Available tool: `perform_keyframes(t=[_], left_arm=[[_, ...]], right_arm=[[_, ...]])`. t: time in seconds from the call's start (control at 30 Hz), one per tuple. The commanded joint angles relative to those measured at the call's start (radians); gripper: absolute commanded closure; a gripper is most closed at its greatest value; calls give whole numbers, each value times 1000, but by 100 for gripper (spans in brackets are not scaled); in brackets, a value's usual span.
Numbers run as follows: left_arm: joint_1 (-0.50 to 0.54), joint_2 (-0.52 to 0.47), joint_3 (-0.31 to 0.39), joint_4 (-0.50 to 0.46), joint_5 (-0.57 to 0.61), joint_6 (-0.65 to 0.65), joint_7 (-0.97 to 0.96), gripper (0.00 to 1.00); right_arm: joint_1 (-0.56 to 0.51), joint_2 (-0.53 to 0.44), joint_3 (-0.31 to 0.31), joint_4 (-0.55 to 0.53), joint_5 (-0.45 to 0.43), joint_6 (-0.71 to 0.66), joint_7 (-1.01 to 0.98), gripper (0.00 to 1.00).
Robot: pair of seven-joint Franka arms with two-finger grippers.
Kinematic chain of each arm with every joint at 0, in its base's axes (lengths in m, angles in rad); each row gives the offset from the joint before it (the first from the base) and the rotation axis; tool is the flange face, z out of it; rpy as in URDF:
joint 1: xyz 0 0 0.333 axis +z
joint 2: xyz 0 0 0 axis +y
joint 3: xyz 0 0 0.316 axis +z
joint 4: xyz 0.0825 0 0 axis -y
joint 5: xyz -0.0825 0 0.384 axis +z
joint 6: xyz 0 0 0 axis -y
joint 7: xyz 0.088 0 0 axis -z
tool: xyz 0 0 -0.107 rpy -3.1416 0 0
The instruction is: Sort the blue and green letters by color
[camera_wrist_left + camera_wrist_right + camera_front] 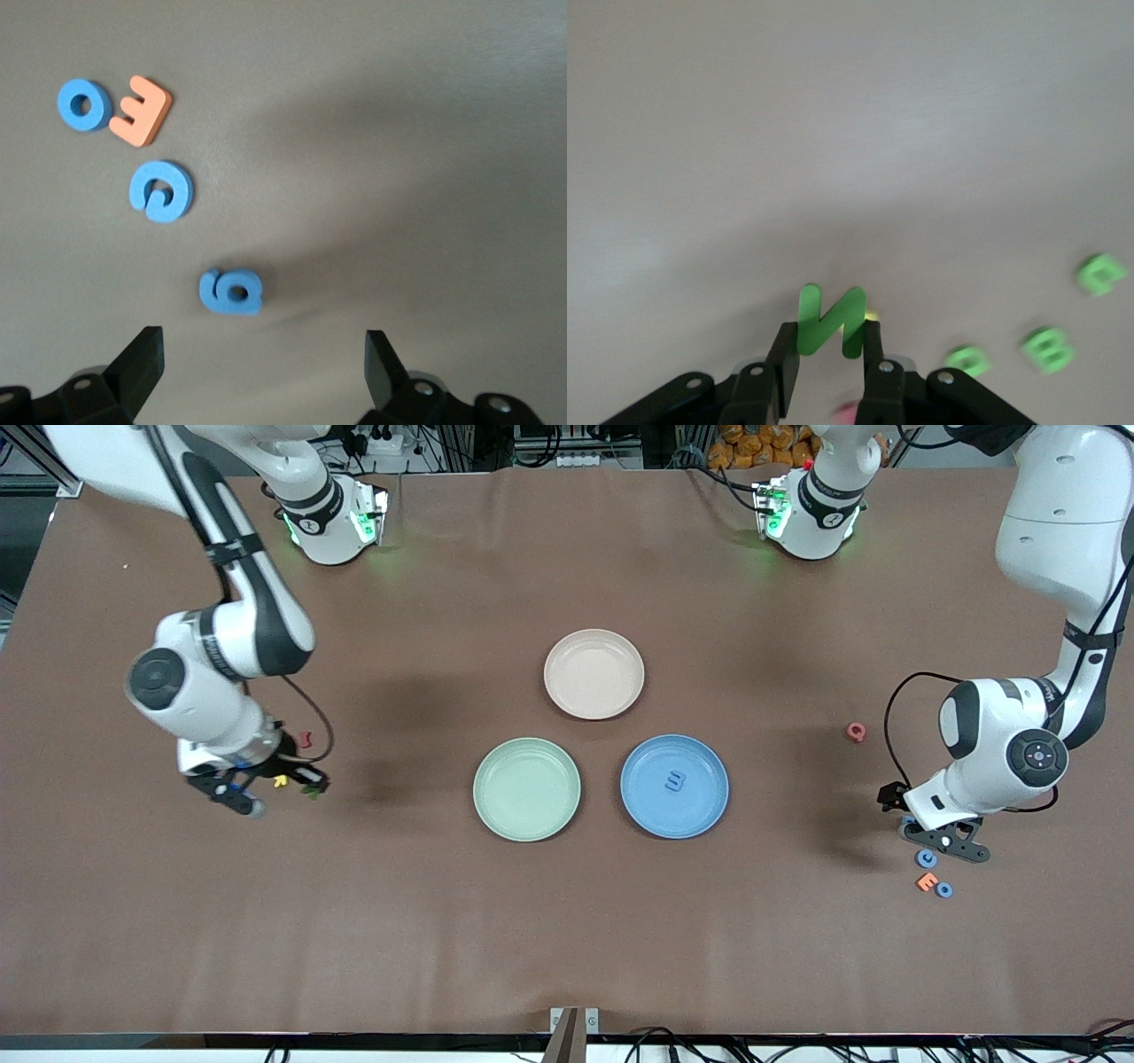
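The right gripper [266, 784] hangs at the right arm's end of the table, its fingers [784, 372] clamped on a green N-shaped letter [830, 320] that stands up between them. Just under and beside it lie a yellow piece [281, 781] and a red piece [306, 738], and the right wrist view shows three more green letters [1050, 348] on the cloth near the gripper, blurred, set in a loose row off to one side of the jaws. Toward the middle of the table sit three plates: a green plate [496, 815], a beige plate [567, 695] farther from the front camera, and a blue plate [700, 815] with one blue letter [677, 781] lying in it. A pink-red letter [856, 732] lies alone near the left arm. The left gripper [943, 841] hovers low at the left arm's end of the table with its fingers [142, 363] spread wide and holding nothing. Between and just ahead of the fingertips is a blue letter with a tail [231, 291]; past it lies a blue G-like letter [160, 190], then an orange E [140, 110] touching or nearly touching a blue O [84, 104].
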Motion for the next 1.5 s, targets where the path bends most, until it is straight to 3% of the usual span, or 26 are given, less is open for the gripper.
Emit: perform_keyframes(t=[0.0, 0.6, 0.87, 0.93, 0.97, 1.03, 1.1, 1.14, 1.17, 1.27, 1.3, 1.47], left_arm=[[44, 22, -16, 25, 23, 7, 49, 0], [44, 45, -20, 34, 12, 10, 51, 0], [43, 53, -20, 34, 12, 25, 51, 0], [41, 53, -20, 34, 12, 25, 52, 35], [43, 53, -20, 34, 12, 25, 55, 47], [43, 53, -20, 34, 13, 25, 57, 62], [43, 51, -20, 34, 13, 25, 58, 71], [43, 51, -19, 34, 13, 25, 58, 74], [43, 51, -19, 34, 13, 25, 58, 76], [43, 50, -19, 34, 13, 25, 60, 81], [43, 50, -19, 34, 13, 25, 60, 82], [43, 47, -19, 34, 13, 25, 60, 83]], right_arm=[[78, 56, 30, 76, 15, -15, 156, 92], [371, 343, 40, 447, -28, -26, 566, 92], [411, 416, 41, 500, -94, -23, 641, 92], [416, 429, 40, 498, -107, -21, 646, 92], [419, 436, 40, 500, -111, -21, 651, 92], [423, 449, 40, 500, -128, -20, 663, 92], [425, 458, 40, 500, -150, -18, 674, 92], [423, 459, 40, 500, -156, -17, 680, 86], [423, 459, 40, 500, -156, -17, 684, 73], [423, 453, 38, 500, -159, -21, 701, 6], [425, 450, 35, 498, -163, -23, 700, 0], [416, 439, 34, 500, -193, -23, 697, 0]])
